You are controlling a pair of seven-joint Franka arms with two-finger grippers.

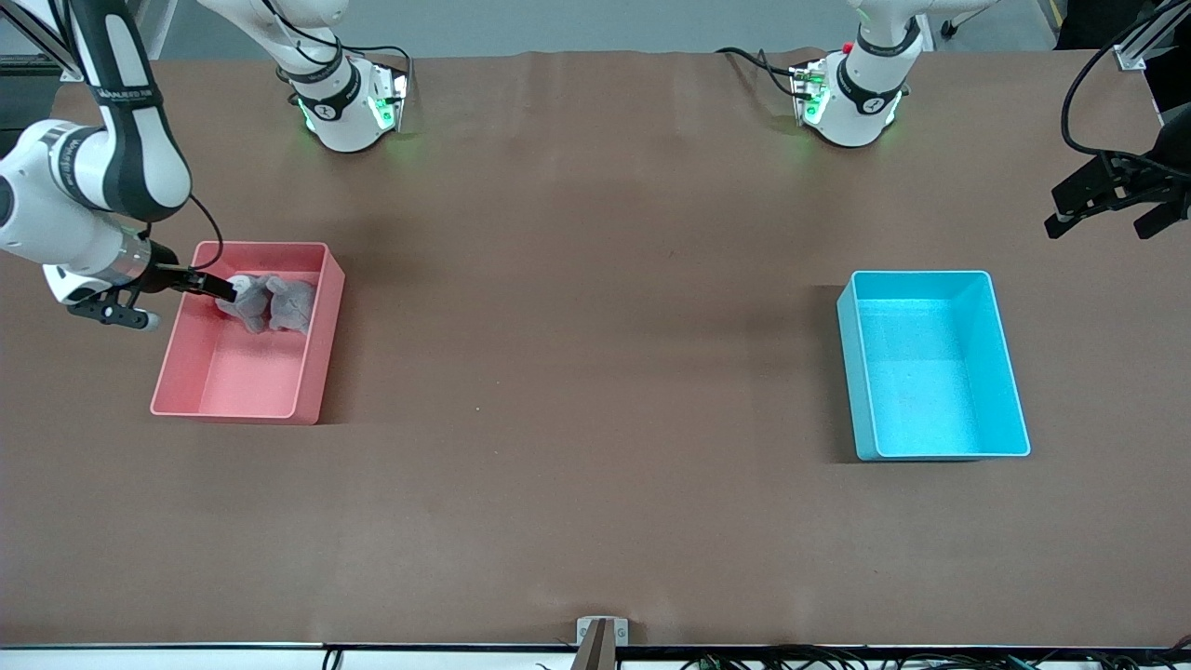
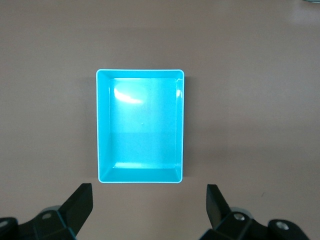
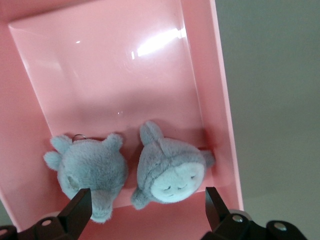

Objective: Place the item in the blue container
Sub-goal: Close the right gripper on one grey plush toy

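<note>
Right gripper (image 3: 145,210) spread over two grey plush toys (image 3: 130,170) in pink bin (image 1: 244,405). I'd drop straight, pinch one only. Left gripper (image 2: 149,207) spread, waiting, blue container (image 1: 930,368) at its 12 o'clock, well apart.

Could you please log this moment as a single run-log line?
right gripper: open, over plush toys in pink bin | left gripper: open, waiting | blue container: empty

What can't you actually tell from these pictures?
- Front view: the right gripper covers part of the grey plush toys in the pink bin; their faces are too small to read.
- Right wrist view: one toy faces away; the picture's edge cuts off the bin.
- Front view: the left gripper, near the blue container, is cut by the edge.
- Left wrist view: only fingertips show.
</note>
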